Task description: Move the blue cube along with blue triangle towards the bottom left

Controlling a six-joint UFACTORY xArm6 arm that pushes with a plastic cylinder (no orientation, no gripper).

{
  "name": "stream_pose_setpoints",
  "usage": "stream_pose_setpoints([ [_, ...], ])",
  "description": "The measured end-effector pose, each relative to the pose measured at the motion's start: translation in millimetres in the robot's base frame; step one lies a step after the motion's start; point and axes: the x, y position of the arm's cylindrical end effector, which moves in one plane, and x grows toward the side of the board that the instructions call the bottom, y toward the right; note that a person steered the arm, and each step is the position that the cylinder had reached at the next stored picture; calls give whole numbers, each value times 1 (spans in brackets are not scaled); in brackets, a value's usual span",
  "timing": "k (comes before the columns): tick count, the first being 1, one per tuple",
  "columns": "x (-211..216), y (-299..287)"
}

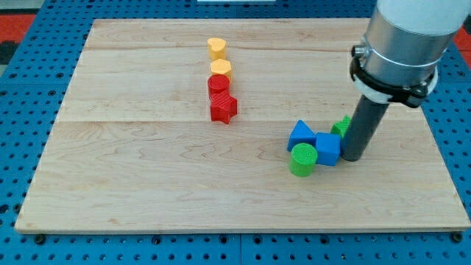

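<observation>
Tip [352, 157]: lower end of dark rod, touching or just beside the blue cube's right face.
Gripper state: none fitted; bare rod only, nothing grasped, so no released or clenched state to tell.
Blue cube [328, 148]: right of centre on the surface [147, 184], immediately to the view's left of the tip.
Blue triangle [300, 135]: touching the cube's upper-left side, farther from the tip.
Key relation: cube and triangle lined up leftward from the tip; bottom-left target lay on the far side of both, so push direction looked favourable, judged to need a downward component.
In the way: green cylinder [302, 160] pressed against cube's lower-left, directly on the bottom-left path.
Nearby: green block [341, 126] partly hidden behind rod, shape unclear.
Well apart: yellow heart [216, 48], yellow block [221, 69], red cylinder [218, 85], red star [223, 108], in a column toward the view's top.
</observation>
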Motion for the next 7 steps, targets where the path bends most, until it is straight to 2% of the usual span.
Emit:
stream_pose_setpoints([
  [5,-51,-96],
  [7,-44,-180],
])
